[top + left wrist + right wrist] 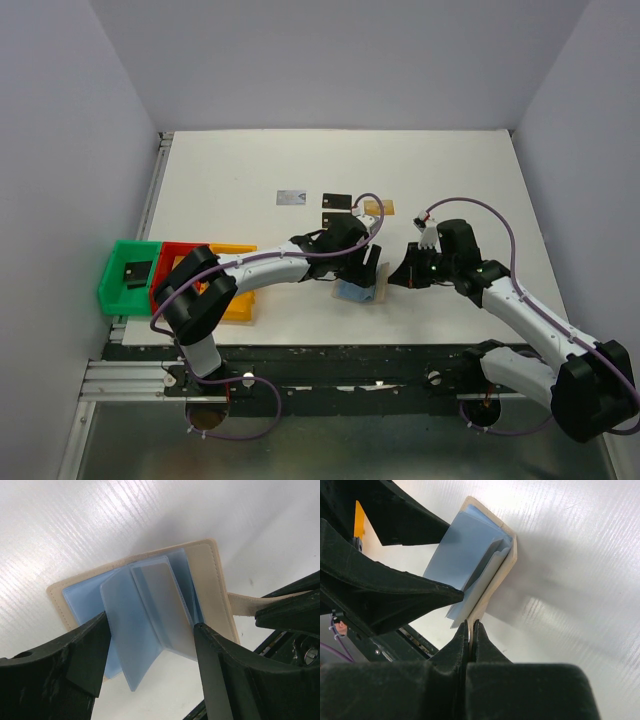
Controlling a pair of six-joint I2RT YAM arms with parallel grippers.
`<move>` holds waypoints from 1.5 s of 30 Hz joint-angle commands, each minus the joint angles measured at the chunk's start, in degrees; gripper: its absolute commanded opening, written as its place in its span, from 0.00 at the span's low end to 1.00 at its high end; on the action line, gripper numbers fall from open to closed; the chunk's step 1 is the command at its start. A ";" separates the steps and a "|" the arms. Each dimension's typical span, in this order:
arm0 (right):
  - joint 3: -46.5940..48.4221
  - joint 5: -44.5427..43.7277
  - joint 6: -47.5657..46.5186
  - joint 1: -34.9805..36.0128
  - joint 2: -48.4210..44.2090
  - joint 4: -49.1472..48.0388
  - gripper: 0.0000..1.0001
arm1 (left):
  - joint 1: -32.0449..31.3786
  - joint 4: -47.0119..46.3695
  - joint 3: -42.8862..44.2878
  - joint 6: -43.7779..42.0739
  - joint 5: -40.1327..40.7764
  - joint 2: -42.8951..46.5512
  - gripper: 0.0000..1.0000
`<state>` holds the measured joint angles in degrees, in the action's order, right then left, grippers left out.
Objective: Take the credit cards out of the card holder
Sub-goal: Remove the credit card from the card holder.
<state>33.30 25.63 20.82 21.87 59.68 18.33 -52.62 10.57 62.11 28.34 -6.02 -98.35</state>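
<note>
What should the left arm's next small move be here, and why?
Probably lower the open left pincer a little and close on the upright blue sleeves of the card holder to leaf them apart. It straddles them, no card shows between them, and the right pincer, shut on the tab, steadies the holder.

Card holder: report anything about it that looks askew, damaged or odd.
The card holder lies open, but its plastic sleeves stand fanned up instead of flat, and the right gripper pinches its tan tab. No damage shows.
</note>
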 commanded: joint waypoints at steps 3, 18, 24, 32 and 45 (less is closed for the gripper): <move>0.28 -0.40 -1.22 0.28 -0.62 0.57 0.00 | -0.90 2.26 0.47 -1.00 3.56 1.05 0.79; 0.36 -1.37 -1.04 0.28 -0.62 1.27 0.00 | -4.16 7.62 4.16 -4.61 12.70 -0.53 0.92; 0.28 -2.16 -0.96 0.28 -0.53 1.80 0.00 | -4.51 8.50 4.51 -5.04 14.63 -0.44 0.99; 0.10 -3.30 -0.69 0.19 -0.27 2.32 0.00 | -5.03 9.47 6.36 -6.10 15.51 -1.23 0.99; -1.13 -6.47 0.80 0.28 -0.35 3.03 0.00 | -5.30 9.91 7.94 -6.89 14.46 -2.11 0.99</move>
<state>32.93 20.78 21.15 21.87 59.68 20.05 -57.52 19.49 68.25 22.22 7.35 -99.20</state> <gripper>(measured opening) 0.027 0.993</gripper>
